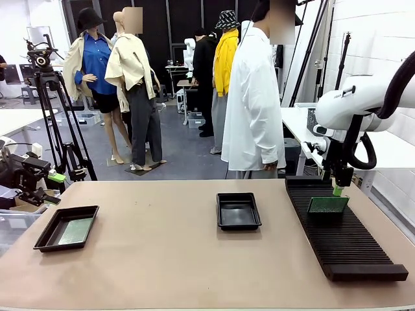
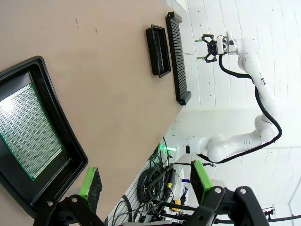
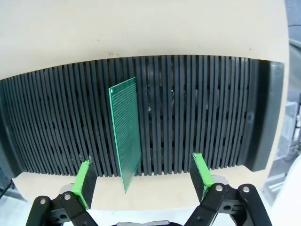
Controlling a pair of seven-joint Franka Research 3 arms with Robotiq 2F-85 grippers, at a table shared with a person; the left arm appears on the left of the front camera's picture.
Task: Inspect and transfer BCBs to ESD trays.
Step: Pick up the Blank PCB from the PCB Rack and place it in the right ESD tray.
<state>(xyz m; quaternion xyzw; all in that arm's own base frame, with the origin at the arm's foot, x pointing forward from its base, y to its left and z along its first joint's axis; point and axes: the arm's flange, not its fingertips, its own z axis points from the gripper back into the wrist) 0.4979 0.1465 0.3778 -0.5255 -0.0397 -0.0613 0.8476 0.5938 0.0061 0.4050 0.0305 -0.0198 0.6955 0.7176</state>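
Note:
One green BCB (image 3: 126, 127) stands on edge in a slot of the long black ribbed rack (image 3: 211, 108). My right gripper (image 3: 142, 172) is open just above it, a green pad on either side and neither touching. From the front, that gripper (image 1: 338, 190) hangs over the board (image 1: 327, 205) at the rack's far end. A second BCB (image 2: 28, 132) lies flat in the left ESD trays' one (image 2: 70, 136), also seen at the table's front left (image 1: 48, 241). My left gripper (image 2: 146, 179) is open and holds nothing, off the table's left side. The middle ESD tray (image 1: 238, 210) holds nothing.
A person in a white coat (image 1: 253, 97) stands at the far side of the table, hands not over it. The rack (image 1: 343, 233) runs along the right side of the table. A camera tripod (image 1: 48, 116) stands beyond the left end.

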